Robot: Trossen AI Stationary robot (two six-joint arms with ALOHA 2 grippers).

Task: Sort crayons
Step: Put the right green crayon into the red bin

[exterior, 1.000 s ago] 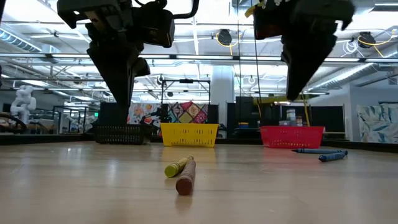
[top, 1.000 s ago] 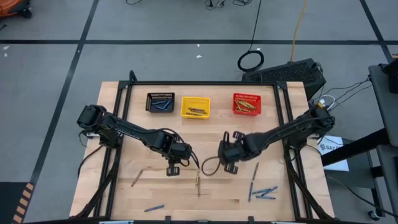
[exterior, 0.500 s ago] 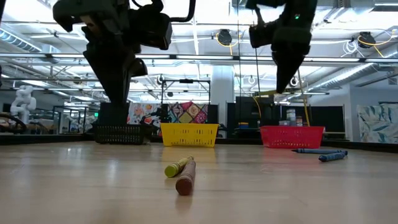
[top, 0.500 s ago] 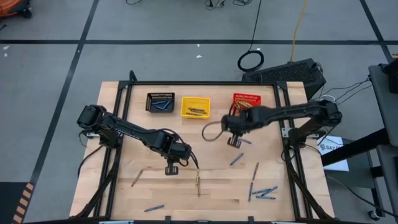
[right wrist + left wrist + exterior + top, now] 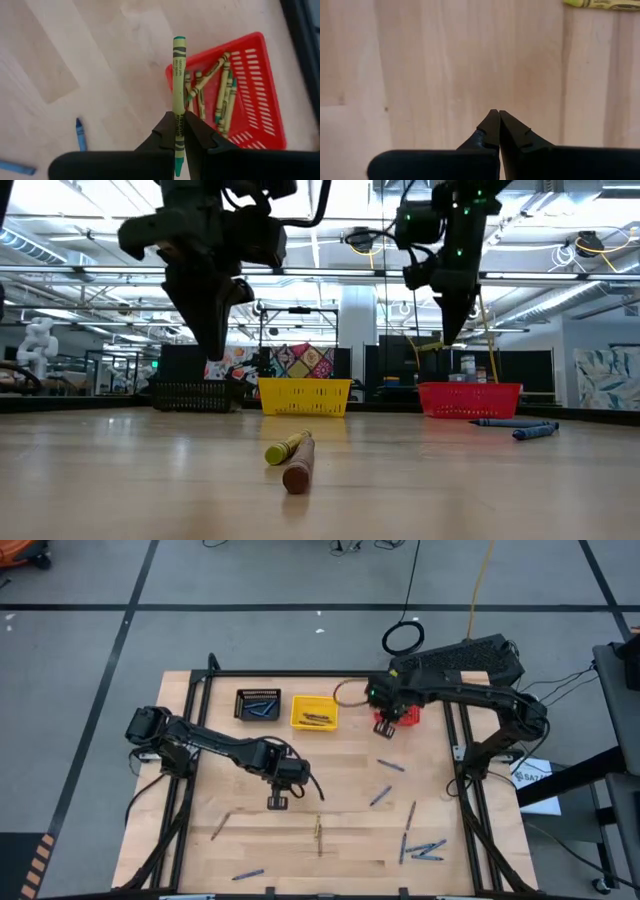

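**While one hand held a green crayon**

From above, the right hand (image 5: 384, 727) hung by the red basket (image 5: 411, 716). The left hand (image 5: 277, 802) hung over the desk (image 5: 340, 830), pressed together and holding nothing.

Seen from its wrist, the right hand (image 5: 178, 131) pinched an olive-green crayon (image 5: 178, 85) above the red basket (image 5: 260, 75) of crayons (image 5: 221, 95).

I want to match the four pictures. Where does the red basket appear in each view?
High view: red basket at the table's far edge, right of the yellow basket, partly under the right gripper.
Low view: red basket right of centre, at the table's far edge.
Left wrist view: not in it.
Right wrist view: red basket beyond the jaws, holding olive-green crayons.
Shared landmark: the yellow basket, in the high and low views.
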